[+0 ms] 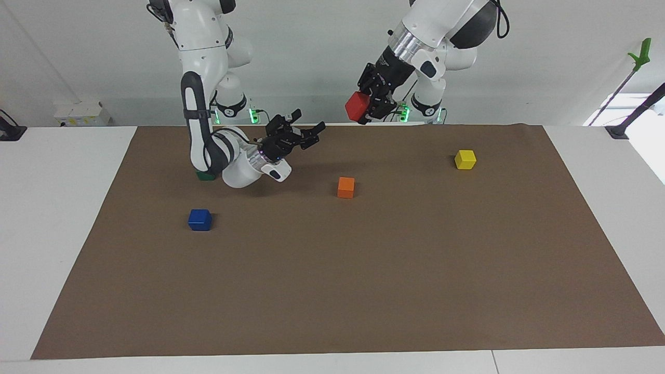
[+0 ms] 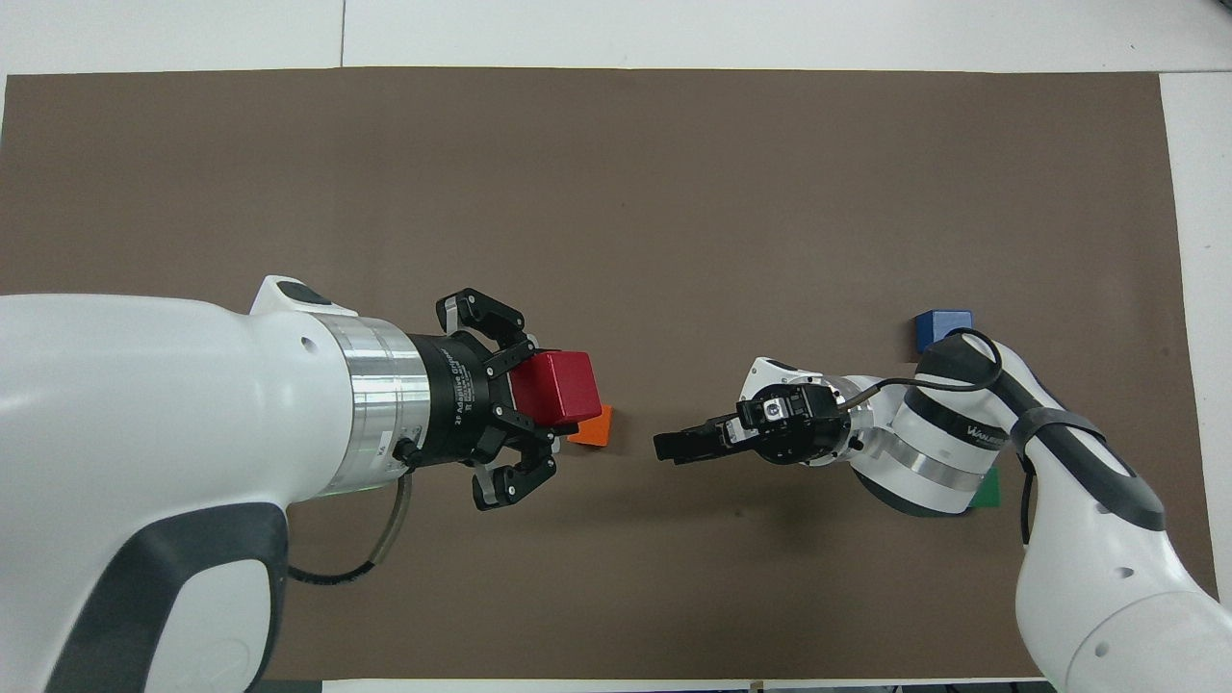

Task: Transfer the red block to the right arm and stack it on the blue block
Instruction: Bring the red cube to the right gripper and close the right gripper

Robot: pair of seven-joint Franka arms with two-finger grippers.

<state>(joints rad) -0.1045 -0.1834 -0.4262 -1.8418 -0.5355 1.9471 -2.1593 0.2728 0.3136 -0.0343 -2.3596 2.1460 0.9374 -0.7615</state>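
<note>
Red block (image 1: 357, 105) is clamped in the left gripper (image 1: 370, 108), up in the air over the mat's middle, above the orange block (image 1: 346, 187). Facing it with a clear gap between, the right gripper (image 1: 306, 127) hangs spread and empty, pointing at the cube. Blue block (image 1: 200, 219) sits toward the right arm's end; that arm hides most of a green block (image 2: 987, 492).

The red block (image 1: 356, 106), in the left tool (image 1: 370, 106), hangs well apart from the blue block (image 1: 200, 219) on the mat (image 1: 363, 285).
</note>
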